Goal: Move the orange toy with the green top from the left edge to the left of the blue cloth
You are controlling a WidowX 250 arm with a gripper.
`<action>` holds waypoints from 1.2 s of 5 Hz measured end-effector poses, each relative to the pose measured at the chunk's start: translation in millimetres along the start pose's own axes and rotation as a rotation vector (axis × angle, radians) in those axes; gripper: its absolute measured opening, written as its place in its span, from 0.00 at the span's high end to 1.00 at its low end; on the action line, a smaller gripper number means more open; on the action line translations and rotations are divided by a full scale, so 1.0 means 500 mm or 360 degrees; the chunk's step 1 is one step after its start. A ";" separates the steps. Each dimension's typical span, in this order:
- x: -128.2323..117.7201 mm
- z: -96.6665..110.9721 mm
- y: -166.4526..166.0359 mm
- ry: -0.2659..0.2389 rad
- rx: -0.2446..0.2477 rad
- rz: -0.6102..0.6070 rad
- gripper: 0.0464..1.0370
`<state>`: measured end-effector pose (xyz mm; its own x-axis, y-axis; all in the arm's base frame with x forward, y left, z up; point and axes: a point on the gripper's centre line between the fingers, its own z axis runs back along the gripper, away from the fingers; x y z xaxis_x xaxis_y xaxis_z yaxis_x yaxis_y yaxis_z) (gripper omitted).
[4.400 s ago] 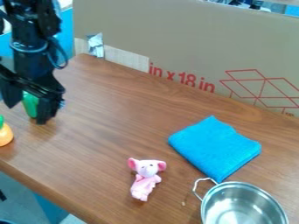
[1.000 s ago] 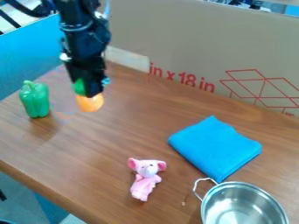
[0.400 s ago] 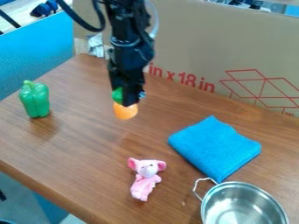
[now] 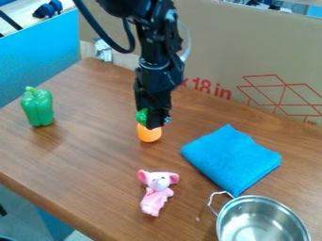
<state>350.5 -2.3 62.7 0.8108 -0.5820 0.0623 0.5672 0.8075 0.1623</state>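
Bright light; soft shadow below pepper (image 4: pixel 38 108); glints in pot (image 4: pixel 278 211).

1. From my camera, the pepper (image 4: pixel 39 108) stands on the table (image 4: pixel 94 155), at the left.
2. My tool (image 4: pixel 155 123) has the fruit (image 4: pixel 149 134), between pepper and cloth (image 4: pixel 231 159).
3. The plush toy (image 4: pixel 155 192) is before the fruit, left of the pot (image 4: pixel 261 221).
4. The pot sits just before the cloth.

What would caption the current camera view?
The hand holds an orange toy with a green top, with a pink plush, blue cloth and metal pot nearby.
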 end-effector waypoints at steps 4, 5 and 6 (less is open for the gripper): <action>0.012 -0.019 0.009 0.0001 0.0036 0.0000 0.09; -0.017 0.014 0.022 -0.0091 0.0006 0.0093 0.03; -0.042 0.083 0.029 -0.0319 -0.0101 0.0206 0.03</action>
<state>335.8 17.7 104.7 0.8359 -0.4758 0.2738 0.4736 0.8772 0.0786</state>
